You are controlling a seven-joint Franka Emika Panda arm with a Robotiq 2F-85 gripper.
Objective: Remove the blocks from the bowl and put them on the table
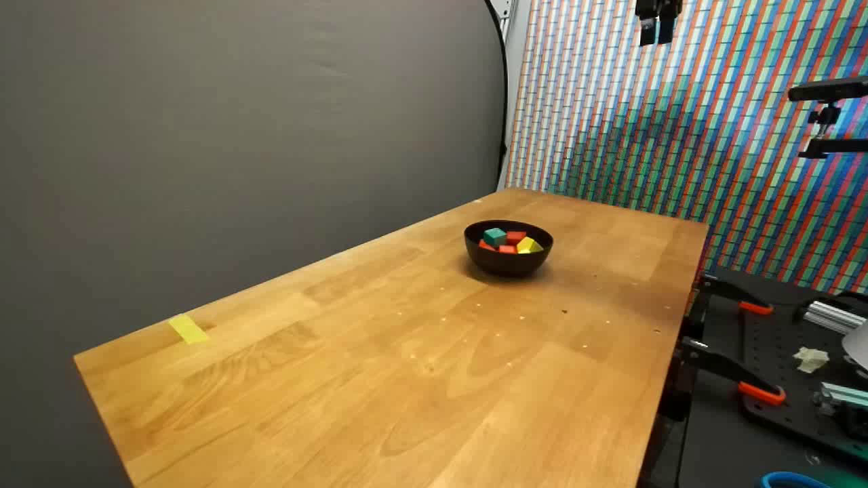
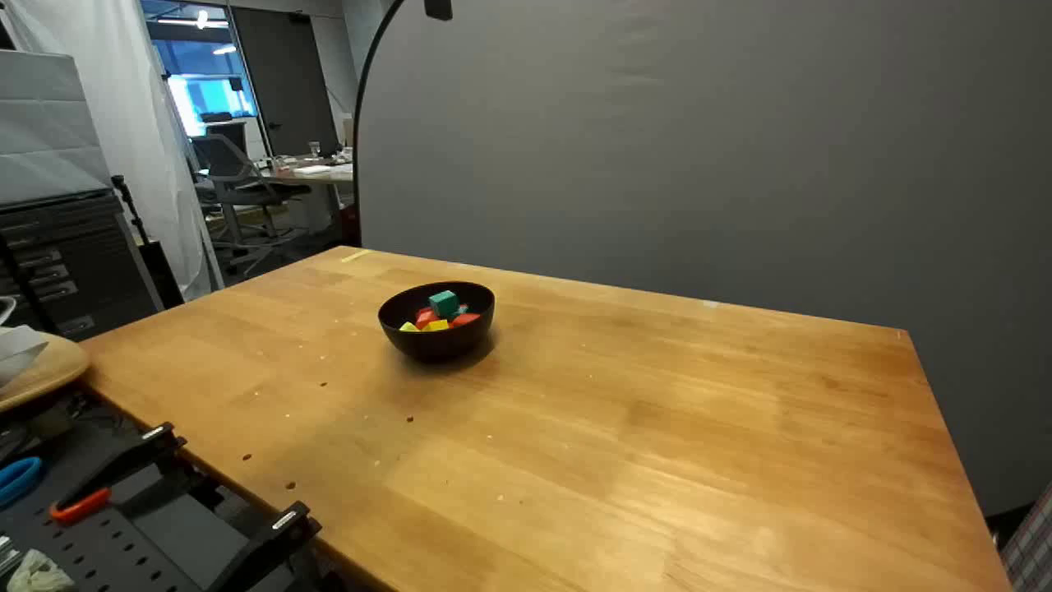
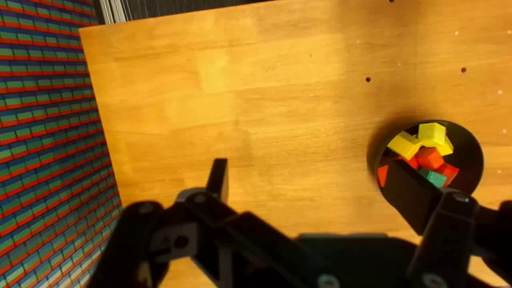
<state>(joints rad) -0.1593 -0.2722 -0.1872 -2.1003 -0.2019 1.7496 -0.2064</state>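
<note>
Nearest the camera in the wrist view, the hand [image 3: 307, 168] is spread wide and holds nothing; in an exterior view it hangs high above the worktop [image 1: 434, 407]. In the wrist view it covers part of the bowl [image 3: 468, 156], but the two are well apart. The bowl stands upright, nearer the long edge by the grey backdrop [image 1: 271, 135] than the long edge opposite, and well away from the corner near the tape [image 1: 188, 329]. Every block [image 3: 429, 158] in sight is inside it: reds, yellows and green in a heap, some partly hidden, so I cannot count them surely. Judging by that, none of the unloading looks done. All of it is left: going down to the bowl, picking the blocks out, probably one by one, and setting each on the worktop
</note>
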